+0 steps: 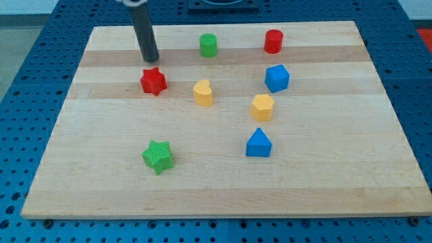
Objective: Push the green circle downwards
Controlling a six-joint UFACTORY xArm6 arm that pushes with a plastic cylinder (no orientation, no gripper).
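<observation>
As I stood by the wooden board (223, 189), the nearest piece was the green star (158, 156), well below the red star (153, 81) and a bit right of it. Farther right sat the blue triangle-ish block (258, 144), then the yellow hexagon (262, 106) and yellow heart-like block (203, 93), just right of the red star. The blue block (277, 78) was beyond those. No gripper on this arm, so nothing held: my tip (151, 59) sat just beyond the red star, not touching. The green circle (208, 45) was up and right of it, and the red cylinder (273, 41) farther right still.
</observation>
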